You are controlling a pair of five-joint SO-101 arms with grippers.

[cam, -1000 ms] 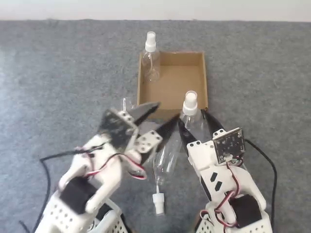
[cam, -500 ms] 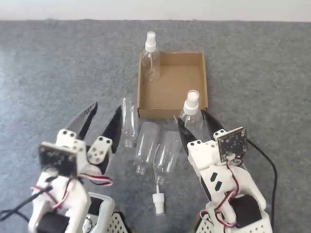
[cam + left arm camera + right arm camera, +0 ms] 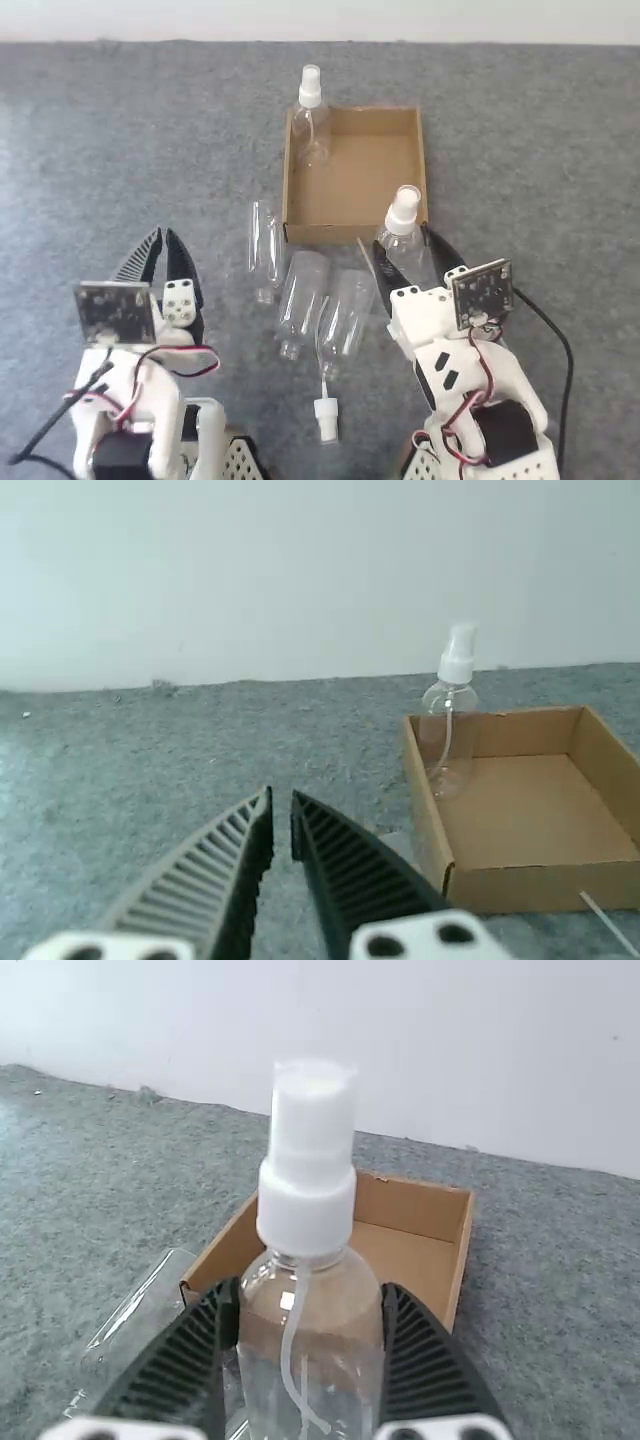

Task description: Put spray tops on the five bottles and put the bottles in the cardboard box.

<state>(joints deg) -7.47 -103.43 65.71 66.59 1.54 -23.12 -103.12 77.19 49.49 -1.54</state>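
1. Three uncapped bottles [image 3: 300, 298] lie on the grey carpet in the high view, side by side just near and left of the cardboard box [image 3: 370, 180]. A loose spray top [image 3: 326, 415] lies nearer still, between the two arms.
2. One capped bottle [image 3: 310, 125] stands in the box's far left corner, and the rest of the box floor is bare. Open carpet stretches wide to the left and right of the box.
3. At the near right corner of the box, the right claw [image 3: 400, 250] grasps an upright held bottle [image 3: 403, 238] that wears a white top. The left claw [image 3: 163, 240] sits well to the left over bare carpet, apart from the lying bottles.
4. From the left wrist, the left claw [image 3: 281, 810] has its jaws drawn almost together with a thin gap, gripping nothing. Far to the right stands the box [image 3: 500, 810] with its capped bottle [image 3: 445, 730], and bare carpet runs to the wall.
5. From the right wrist, the right claw [image 3: 310, 1305] is clenched on the held bottle [image 3: 310, 1330], one finger pressed to each side. The box [image 3: 420, 1225] lies just beyond it, its far rim short of the wall.
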